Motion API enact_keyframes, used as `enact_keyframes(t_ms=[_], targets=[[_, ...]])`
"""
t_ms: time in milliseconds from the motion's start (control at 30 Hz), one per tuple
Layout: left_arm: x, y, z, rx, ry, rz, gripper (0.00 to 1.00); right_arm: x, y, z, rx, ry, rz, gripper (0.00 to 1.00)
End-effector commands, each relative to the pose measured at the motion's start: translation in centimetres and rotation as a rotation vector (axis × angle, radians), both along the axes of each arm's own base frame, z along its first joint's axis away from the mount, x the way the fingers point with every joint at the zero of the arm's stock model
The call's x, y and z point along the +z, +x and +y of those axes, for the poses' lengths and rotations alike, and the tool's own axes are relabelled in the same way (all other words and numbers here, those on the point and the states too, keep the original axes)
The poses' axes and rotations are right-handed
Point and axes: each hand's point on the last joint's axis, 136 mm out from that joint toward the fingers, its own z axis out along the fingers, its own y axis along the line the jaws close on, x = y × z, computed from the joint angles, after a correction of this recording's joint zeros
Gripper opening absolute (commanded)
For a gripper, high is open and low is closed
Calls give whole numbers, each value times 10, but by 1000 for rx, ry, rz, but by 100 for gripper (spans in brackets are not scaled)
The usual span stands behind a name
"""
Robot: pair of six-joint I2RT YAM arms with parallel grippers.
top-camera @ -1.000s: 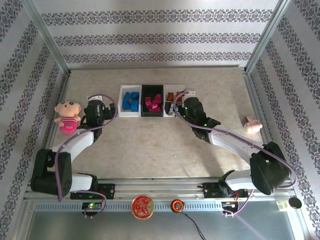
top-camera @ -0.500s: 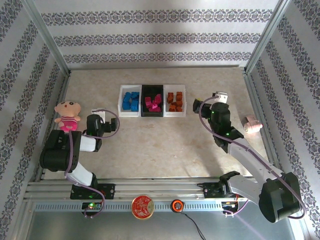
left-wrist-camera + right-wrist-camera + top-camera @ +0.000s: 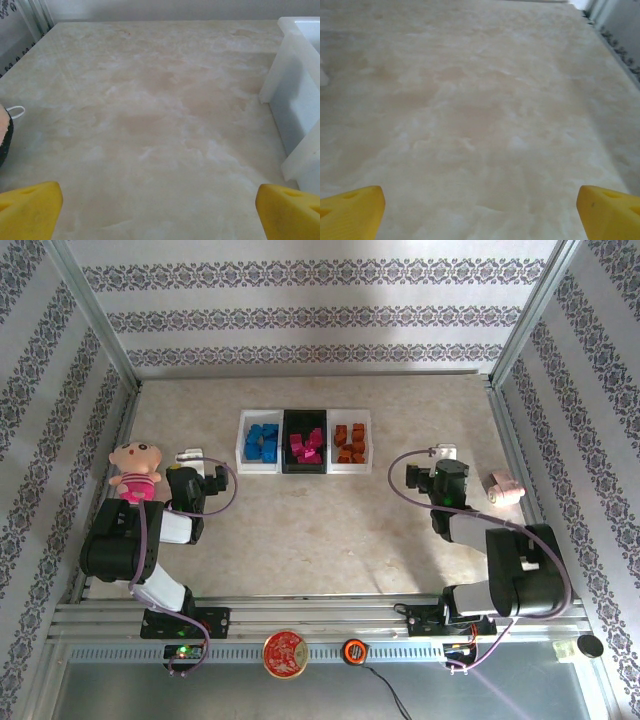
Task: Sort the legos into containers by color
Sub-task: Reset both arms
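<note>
Since bricks (image 3: 305, 443) lay sorted blue, pink, orange inside bins (image 3: 240, 445) near tabletop (image 3: 300, 540) far edge, no strays seen: sorting judged finished. Left end effector (image 3: 160, 212) and right end effector (image 3: 480, 212) both wide, empty.

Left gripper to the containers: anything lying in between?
Nothing: the tabletop between the left gripper and the containers is bare, in top external and left wrist views.

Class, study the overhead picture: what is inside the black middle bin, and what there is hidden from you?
Inside the black bin is a heap of magenta-pink legos, with no other colour showing. Any bricks lower in the heap, and the floor under them, are covered.
</note>
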Motion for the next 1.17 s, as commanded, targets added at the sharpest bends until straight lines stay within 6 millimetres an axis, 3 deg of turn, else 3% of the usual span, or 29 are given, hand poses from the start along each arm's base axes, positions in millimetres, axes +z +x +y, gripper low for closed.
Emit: enact_keyframes(t_ms=[0, 67, 100, 233, 1133], targets=[[12, 5, -3, -6, -4, -48, 99, 29, 18, 9, 68, 15, -178, 98], [11, 5, -4, -15, -4, -44, 99, 22, 18, 5, 64, 34, -201, 98], [11, 6, -6, -24, -3, -39, 99, 27, 22, 7, 73, 38, -239, 98], [10, 8, -11, -59, -3, -30, 99, 18, 22, -4, 45, 81, -172, 98], [9, 9, -14, -78, -2, -25, 99, 19, 22, -3, 40, 71, -179, 98]])
